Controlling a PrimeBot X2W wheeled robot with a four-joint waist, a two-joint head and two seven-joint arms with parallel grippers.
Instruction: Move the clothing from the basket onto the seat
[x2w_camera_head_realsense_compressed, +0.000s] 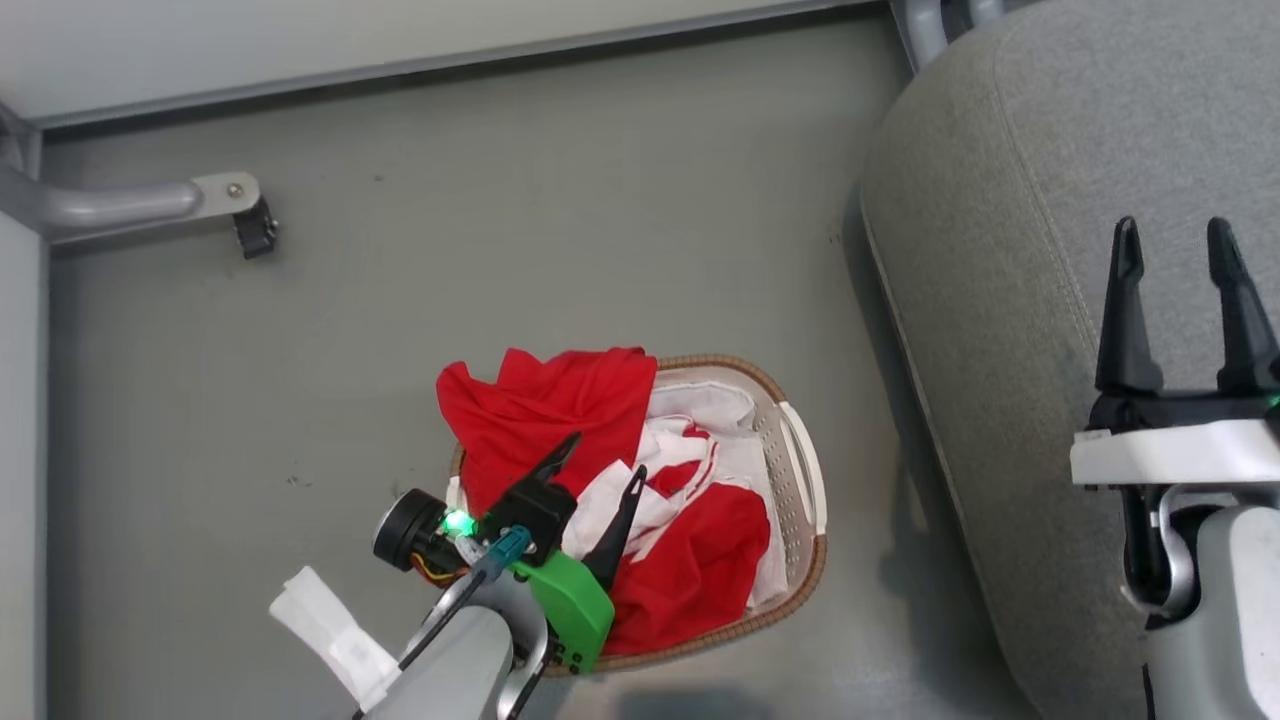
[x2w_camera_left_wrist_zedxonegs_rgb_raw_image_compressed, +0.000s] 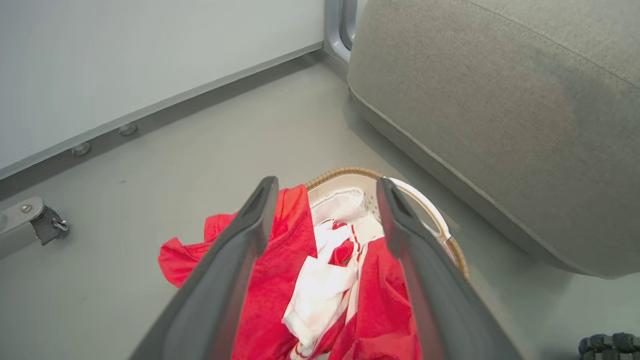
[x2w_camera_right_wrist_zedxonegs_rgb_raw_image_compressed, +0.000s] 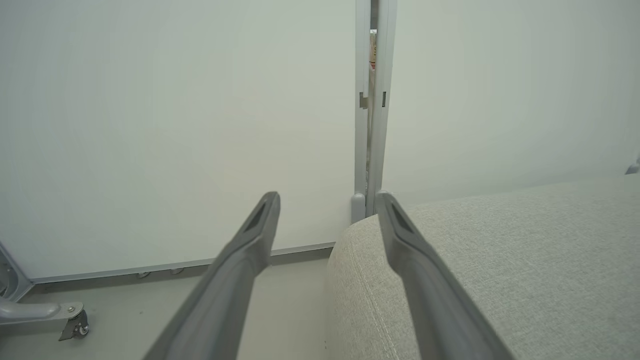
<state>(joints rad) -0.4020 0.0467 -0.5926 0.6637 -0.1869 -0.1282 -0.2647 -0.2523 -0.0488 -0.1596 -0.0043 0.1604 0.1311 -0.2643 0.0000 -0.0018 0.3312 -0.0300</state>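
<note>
Red clothing (x2w_camera_head_realsense_compressed: 545, 400) with white trim lies heaped in the cream basket (x2w_camera_head_realsense_compressed: 800, 470) on the floor, one red piece spilling over the basket's left rim. My left gripper (x2w_camera_head_realsense_compressed: 608, 455) hovers open well above the heap, fingers spread with nothing between them; in the left wrist view the clothing (x2w_camera_left_wrist_zedxonegs_rgb_raw_image_compressed: 320, 280) and basket rim (x2w_camera_left_wrist_zedxonegs_rgb_raw_image_compressed: 345, 172) sit between and beyond its fingers (x2w_camera_left_wrist_zedxonegs_rgb_raw_image_compressed: 255, 215). The grey seat (x2w_camera_head_realsense_compressed: 1010, 200) fills the right side. My right gripper (x2w_camera_head_realsense_compressed: 1172, 240) stands open above the seat's front part, holding nothing; the seat (x2w_camera_right_wrist_zedxonegs_rgb_raw_image_compressed: 500, 265) lies under it.
A grey metal leg with a castor (x2w_camera_head_realsense_compressed: 250, 225) juts in at the upper left. A pale wall panel with a baseboard (x2w_camera_head_realsense_compressed: 400, 70) runs along the back. Grey floor (x2w_camera_head_realsense_compressed: 350, 380) surrounds the basket.
</note>
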